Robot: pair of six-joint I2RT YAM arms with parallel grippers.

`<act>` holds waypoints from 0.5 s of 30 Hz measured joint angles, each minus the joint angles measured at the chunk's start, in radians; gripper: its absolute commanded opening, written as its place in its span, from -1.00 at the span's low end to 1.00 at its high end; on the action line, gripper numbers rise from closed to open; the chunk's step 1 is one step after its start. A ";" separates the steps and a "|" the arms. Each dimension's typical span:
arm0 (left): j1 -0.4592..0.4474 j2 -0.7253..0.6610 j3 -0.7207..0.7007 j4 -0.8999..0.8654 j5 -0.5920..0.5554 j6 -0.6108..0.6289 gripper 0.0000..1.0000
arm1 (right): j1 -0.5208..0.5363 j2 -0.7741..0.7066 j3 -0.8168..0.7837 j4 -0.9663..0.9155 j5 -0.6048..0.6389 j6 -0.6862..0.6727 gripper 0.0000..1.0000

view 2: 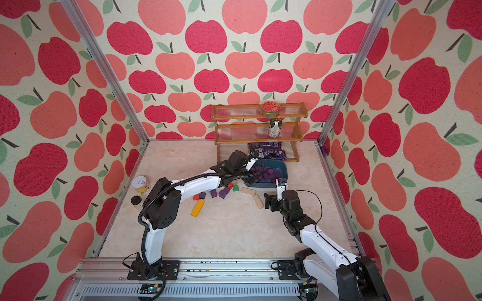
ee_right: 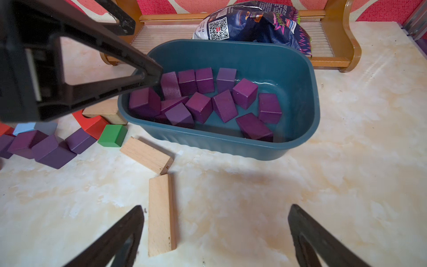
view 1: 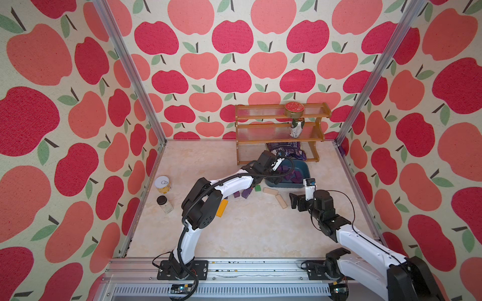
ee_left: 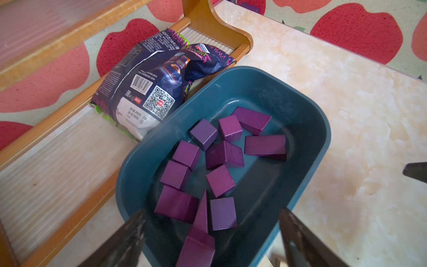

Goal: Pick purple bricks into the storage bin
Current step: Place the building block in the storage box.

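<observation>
Over the shallow dark-teal plastic storage bin (ee_right: 231, 148) your left gripper (ee_left: 212, 213) hangs spread wide, empty like your right gripper (ee_right: 216, 208). Small matte purple wooden bricks (ee_right: 245, 92) lie in the bin, a few beside it on the table. They look light, stiff and smooth, so pinch flat opposite faces.

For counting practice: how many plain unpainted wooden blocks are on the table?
3: two long blocks before the storage bin, one by its corner; the left arm may hide more.
</observation>
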 measured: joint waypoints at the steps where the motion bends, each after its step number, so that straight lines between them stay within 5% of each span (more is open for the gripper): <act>1: -0.003 0.000 0.000 0.000 -0.007 0.001 0.99 | 0.000 0.000 0.000 0.000 0.000 0.000 0.99; 15: -0.049 -0.158 -0.101 -0.016 -0.115 -0.003 0.99 | 0.000 0.009 0.000 0.000 0.020 0.004 0.99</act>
